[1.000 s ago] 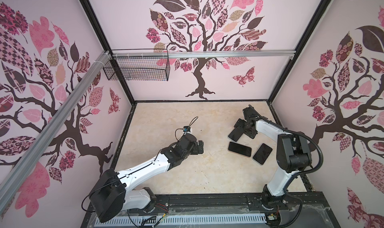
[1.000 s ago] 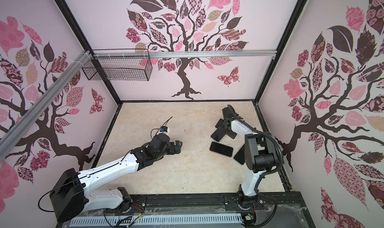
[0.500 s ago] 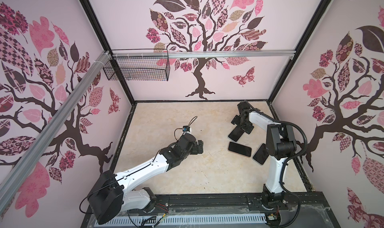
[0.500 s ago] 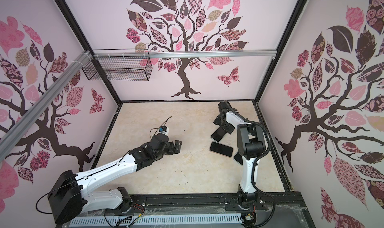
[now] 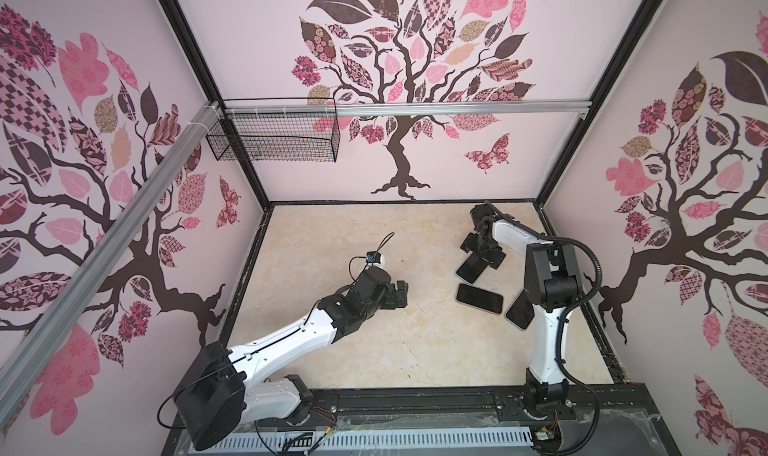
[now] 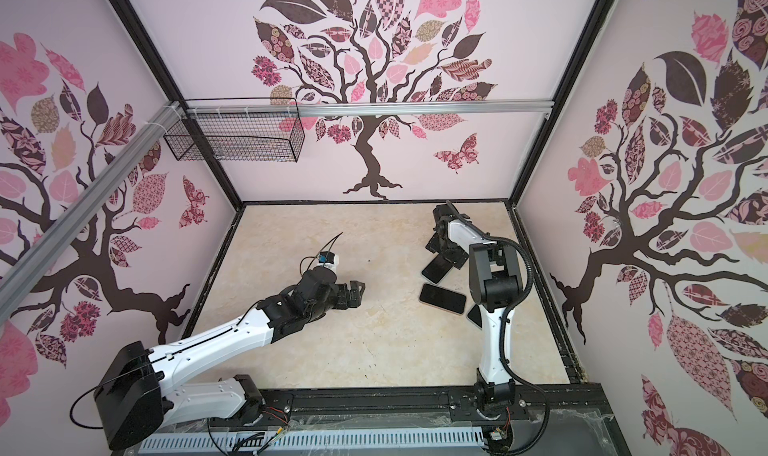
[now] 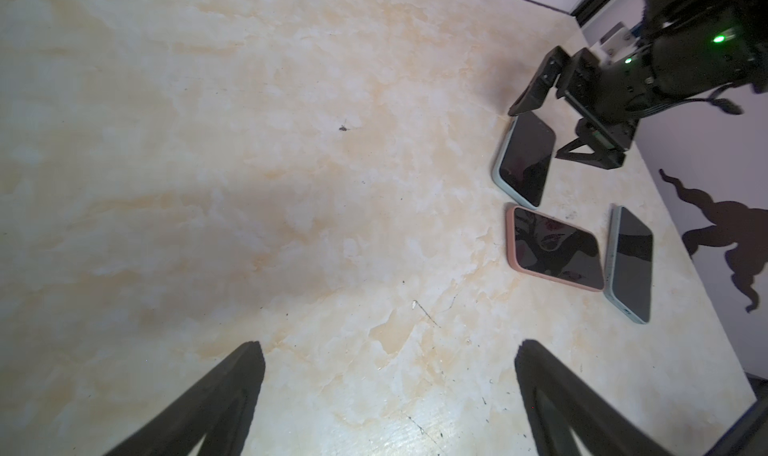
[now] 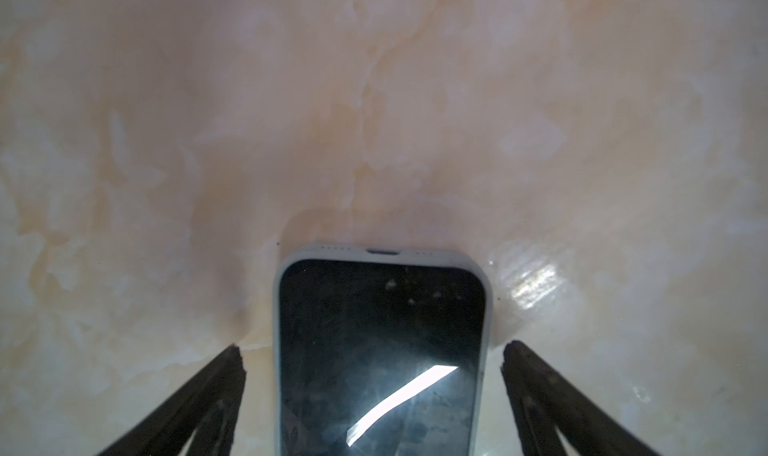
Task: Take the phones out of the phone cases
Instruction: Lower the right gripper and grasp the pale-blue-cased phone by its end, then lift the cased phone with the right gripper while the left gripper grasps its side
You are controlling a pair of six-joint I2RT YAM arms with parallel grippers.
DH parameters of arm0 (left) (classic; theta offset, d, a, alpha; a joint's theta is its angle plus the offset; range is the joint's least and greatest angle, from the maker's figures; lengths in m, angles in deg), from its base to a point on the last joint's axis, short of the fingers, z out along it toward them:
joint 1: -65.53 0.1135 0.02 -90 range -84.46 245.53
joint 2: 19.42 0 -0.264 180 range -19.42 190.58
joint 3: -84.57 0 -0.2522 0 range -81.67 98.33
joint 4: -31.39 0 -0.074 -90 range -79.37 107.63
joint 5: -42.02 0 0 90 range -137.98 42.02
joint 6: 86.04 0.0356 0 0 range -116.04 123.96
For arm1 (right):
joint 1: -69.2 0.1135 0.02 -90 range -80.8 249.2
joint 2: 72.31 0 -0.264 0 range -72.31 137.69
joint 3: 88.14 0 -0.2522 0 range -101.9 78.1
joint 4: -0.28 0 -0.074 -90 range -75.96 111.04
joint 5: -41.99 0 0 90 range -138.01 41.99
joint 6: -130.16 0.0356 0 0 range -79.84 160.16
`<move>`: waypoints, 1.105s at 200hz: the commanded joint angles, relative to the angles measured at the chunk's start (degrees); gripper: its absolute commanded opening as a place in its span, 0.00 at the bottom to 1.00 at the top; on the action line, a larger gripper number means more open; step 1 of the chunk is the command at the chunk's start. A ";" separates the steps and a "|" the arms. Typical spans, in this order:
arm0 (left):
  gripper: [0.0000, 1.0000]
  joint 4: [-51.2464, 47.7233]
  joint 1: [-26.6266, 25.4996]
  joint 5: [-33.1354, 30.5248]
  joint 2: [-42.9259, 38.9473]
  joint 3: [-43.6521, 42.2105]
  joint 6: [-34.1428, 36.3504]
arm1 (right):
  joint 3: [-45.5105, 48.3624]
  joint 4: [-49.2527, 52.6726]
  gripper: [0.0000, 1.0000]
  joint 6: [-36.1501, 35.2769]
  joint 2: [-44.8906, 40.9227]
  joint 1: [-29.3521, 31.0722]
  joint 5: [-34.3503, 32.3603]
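Since a second ago, your right arm's elbow is standing more upright and further left, away from the right wall, while the right gripper [image 5: 482, 255] is hanging over much the same far-right spot and the left arm is hardly differing. That upright link is now covering part of the third phone [image 5: 519, 308], which is lying in a pale green case nearest the right wall in both top views. The right gripper's fingers [image 8: 216, 387] are standing spread wide, straddling the phone [image 8: 380, 329]. It is lying screen up inside its pale phone case [image 8: 316, 255] on the marble table [image 5: 332, 233], with a gap showing on each side. Just nearer, a pink-cased phone [image 7: 555, 248] is lying crosswise, close beside both others. Your left gripper [image 7: 390, 346] is hovering over bare table mid-scene, fingers spread and holding nothing. A wire basket [image 5: 274, 142] is hanging from the rail at the far left corner.
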 commanded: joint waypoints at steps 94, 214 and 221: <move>0.98 9.51 -0.11 13.60 -4.03 -2.75 6.85 | -5.41 5.86 0.95 -1.61 6.17 0.33 -0.08; 0.98 8.15 0.24 9.65 -4.74 -2.67 5.23 | -4.42 3.98 0.68 -2.17 5.51 0.34 3.17; 0.98 8.04 0.46 9.45 -4.86 -2.87 4.98 | -3.89 3.13 0.66 -2.02 5.02 0.34 4.02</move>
